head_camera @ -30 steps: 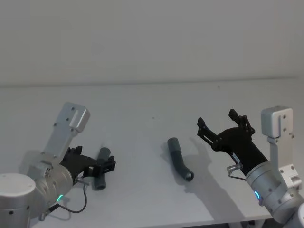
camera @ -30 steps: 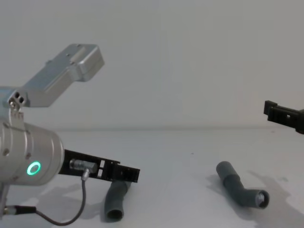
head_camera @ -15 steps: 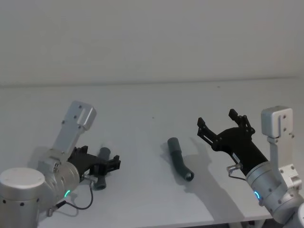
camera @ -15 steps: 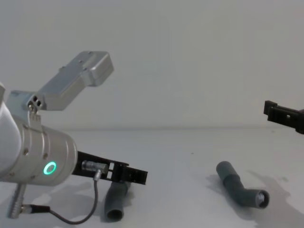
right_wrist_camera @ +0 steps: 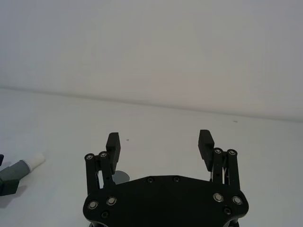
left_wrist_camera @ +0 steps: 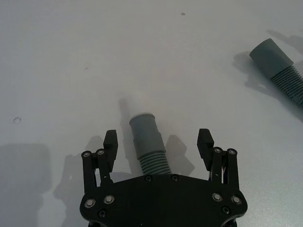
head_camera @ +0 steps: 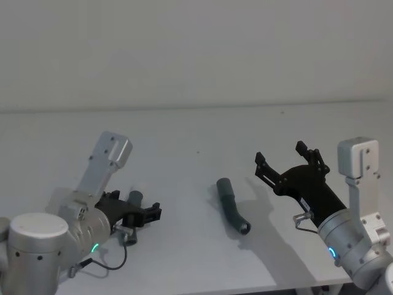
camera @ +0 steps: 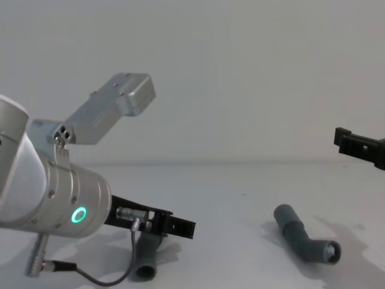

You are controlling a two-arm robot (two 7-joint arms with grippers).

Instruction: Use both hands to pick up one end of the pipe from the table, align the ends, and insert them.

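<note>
Now L gripper (head_camera: 145, 214) (left_wrist_camera: 157, 135) sits low at approx 8 o'clock on table (head_camera: 184, 138), fingers spread either side of grey pipe piece (head_camera: 135, 197) (left_wrist_camera: 148, 142) (camera: 147, 256), not touching it. 2nd pipe piece (head_camera: 231, 210) (camera: 299, 236) lies flat at 5 o'clock, well apart, open mouth toward robot. R gripper (head_camera: 280, 153) (right_wrist_camera: 158, 137) hovers at 4 o'clock, fingers wide apart.

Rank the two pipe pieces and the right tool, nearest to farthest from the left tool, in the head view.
1. Left pipe piece, lying inside the open left tool.
2. Other pipe piece, lying in the middle.
3. Right tool, open, on the right side.
</note>
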